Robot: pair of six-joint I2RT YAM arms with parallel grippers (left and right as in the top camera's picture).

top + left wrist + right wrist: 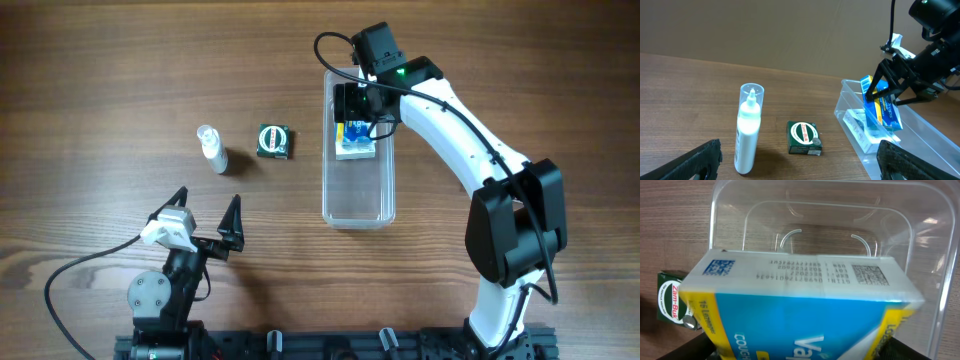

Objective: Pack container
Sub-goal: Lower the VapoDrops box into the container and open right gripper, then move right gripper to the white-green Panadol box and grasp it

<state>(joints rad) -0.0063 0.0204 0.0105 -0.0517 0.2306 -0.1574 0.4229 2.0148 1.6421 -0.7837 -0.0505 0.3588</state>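
While the brown wood-grain table (100, 70) fills the whole overhead view, the container (358, 205) lies on it lengthwise, one short end towards the arm bases and the other away from them. The tabletop shows through its clear walls and floor. The half nearer the bases holds nothing. In the far half a white box (859, 131) lies flat on the floor.

Directly above that box the right gripper (354, 112) reaches down over the container's far end, its jaws clamped on a blue and yellow box (800, 310). That box is tilted, with its lower edge inside the walls; whether it touches the white box cannot be told.

Just to the left of the container, apart from it, a small green Zam-Buk tin (273, 141) sits on the wood. Further left of the container stands a white bottle (213, 150) with a clear cap, upright in the left wrist view.

The left gripper (208, 212) hovers well to the left of the container, towards the bases, its jaws spread wide around nothing. A black cable (70, 275) loops over the wood further left again.

Beyond the container's far end, the left wrist view shows the table meeting a plain tan backdrop (765, 35).
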